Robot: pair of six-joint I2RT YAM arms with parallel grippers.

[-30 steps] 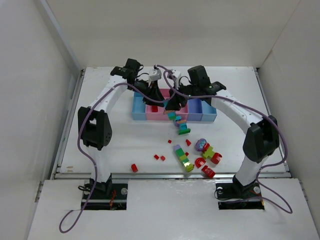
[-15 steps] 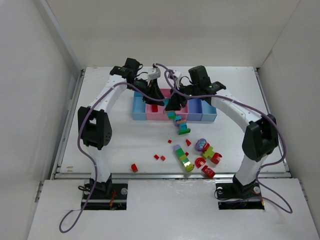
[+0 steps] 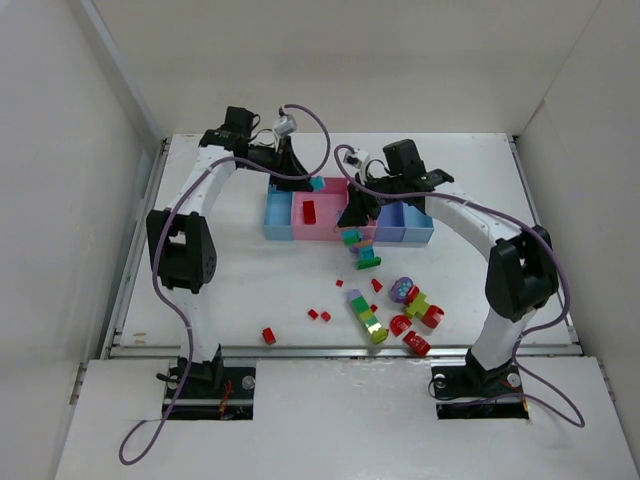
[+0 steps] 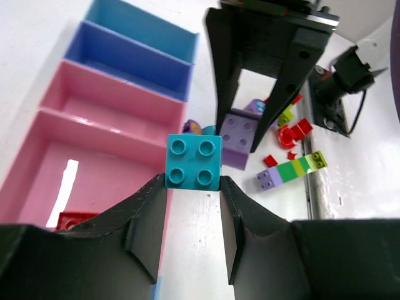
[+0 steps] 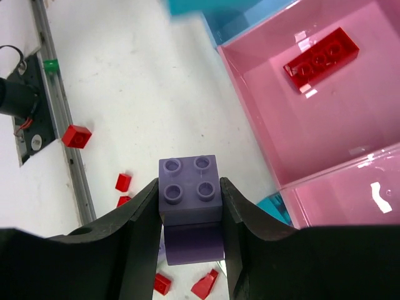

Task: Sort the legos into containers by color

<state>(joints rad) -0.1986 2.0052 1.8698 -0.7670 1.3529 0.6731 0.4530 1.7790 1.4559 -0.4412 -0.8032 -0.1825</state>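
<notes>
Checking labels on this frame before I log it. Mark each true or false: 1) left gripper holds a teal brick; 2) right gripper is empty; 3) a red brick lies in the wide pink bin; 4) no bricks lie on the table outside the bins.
1) The left gripper holds a teal brick. True.
2) The right gripper is empty. False: it is clamped on a purple brick.
3) A red brick lies in the wide pink bin. True.
4) No bricks lie on the table outside the bins. False: a multicolour stack, a loose red piece and other bricks lie there.
</notes>
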